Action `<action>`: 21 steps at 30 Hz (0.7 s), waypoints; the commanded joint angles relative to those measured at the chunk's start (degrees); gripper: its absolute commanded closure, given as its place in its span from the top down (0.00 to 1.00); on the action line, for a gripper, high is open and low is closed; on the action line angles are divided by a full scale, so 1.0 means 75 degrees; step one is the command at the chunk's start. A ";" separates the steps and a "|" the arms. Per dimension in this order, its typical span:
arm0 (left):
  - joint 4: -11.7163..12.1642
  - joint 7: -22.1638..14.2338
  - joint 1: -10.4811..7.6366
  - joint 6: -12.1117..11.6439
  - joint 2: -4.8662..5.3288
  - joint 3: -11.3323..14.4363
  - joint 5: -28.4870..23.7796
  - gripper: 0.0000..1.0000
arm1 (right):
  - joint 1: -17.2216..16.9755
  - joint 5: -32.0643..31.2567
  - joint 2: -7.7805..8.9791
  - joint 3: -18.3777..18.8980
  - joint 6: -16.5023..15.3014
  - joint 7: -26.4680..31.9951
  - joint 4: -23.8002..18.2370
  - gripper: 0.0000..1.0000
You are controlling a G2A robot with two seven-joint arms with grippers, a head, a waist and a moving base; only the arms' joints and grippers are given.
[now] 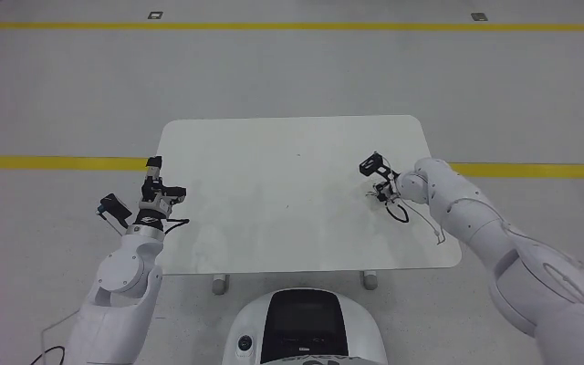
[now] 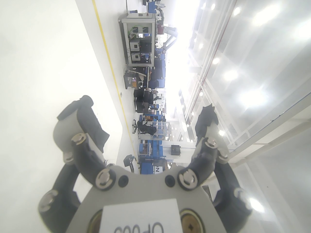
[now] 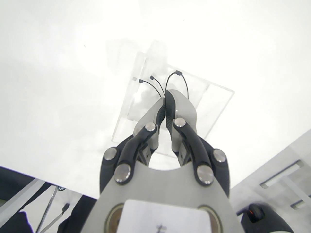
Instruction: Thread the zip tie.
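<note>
1. GRIP SECURED: My right gripper [image 3: 165, 99] is pinched tight on a small bunch of thin black plastic zip ties [image 3: 179, 72], at the right side of the white round-cornered table [image 1: 274, 201].
2. WHERE THE TIES ARE: They stick out past my fingertips, above a clear square acrylic plate [image 3: 216, 103] that lies on the table beneath the gripper. Two stand as short curved stalks with their heads free. A third bends over in an arch, and I cannot tell whether its tail passes through its head.
3. THE OTHER ARM: My left gripper [image 2: 145, 107] hangs at the table's left edge, well apart from the ties, its jaws spread wide with nothing between them.
4. THE STEP IN HAND: As I judge it, this is the pick-up and presenting stage. I can confirm no threading yet.
5. WHAT THE NEXT MOVE CALLS FOR: One tie should be singled out from the bunch. My left gripper then has to cross to the right and take a free end, so that tail and head line up squarely. The slot looks tiny and the strap springy, so I expect to need a slow, steady feed with a firm pinch close to the tip.
</note>
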 commanded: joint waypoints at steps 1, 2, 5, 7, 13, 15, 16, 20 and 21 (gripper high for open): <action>0.0000 0.0000 0.0000 0.0000 0.0000 0.0000 0.0000 1.00 | 0.0012 -0.0044 0.0017 0.0030 0.0000 -0.0017 -0.0039 0.00; 0.0000 0.0000 0.0000 0.0000 0.0000 0.0000 0.0000 1.00 | 0.0011 -0.0063 0.0028 0.0047 0.0000 -0.0022 -0.0061 0.00; 0.0000 0.0000 0.0000 0.0000 0.0000 0.0000 0.0000 1.00 | 0.0006 -0.0115 0.0080 0.0123 0.0000 -0.0039 -0.0172 0.00; 0.0000 0.0000 0.0000 0.0000 0.0000 0.0000 0.0000 1.00 | -0.0003 -0.0147 0.0137 0.0195 0.0000 -0.0068 -0.0282 0.00; 0.0000 0.0000 0.0000 0.0000 0.0000 0.0000 0.0000 1.00 | -0.0068 -0.0122 0.0416 0.0520 0.0000 -0.0140 -0.0705 0.00; 0.0000 0.0000 0.0000 0.0000 0.0000 0.0000 0.0000 1.00 | -0.0122 -0.0044 0.0580 0.0693 0.0000 -0.0185 -0.0934 0.00; 0.0000 0.0000 0.0000 0.0000 0.0000 0.0000 0.0000 1.00 | -0.0159 -0.0013 0.0662 0.0764 0.0000 -0.0191 -0.1053 0.00; 0.0000 0.0000 0.0000 0.0000 0.0000 0.0000 0.0000 1.00 | -0.0370 0.0238 0.1096 0.1165 0.0000 -0.0255 -0.1684 0.00; 0.0000 0.0000 0.0000 0.0000 0.0000 0.0000 0.0000 1.00 | -0.0460 0.0357 0.1256 0.1316 0.0000 -0.0284 -0.1917 0.00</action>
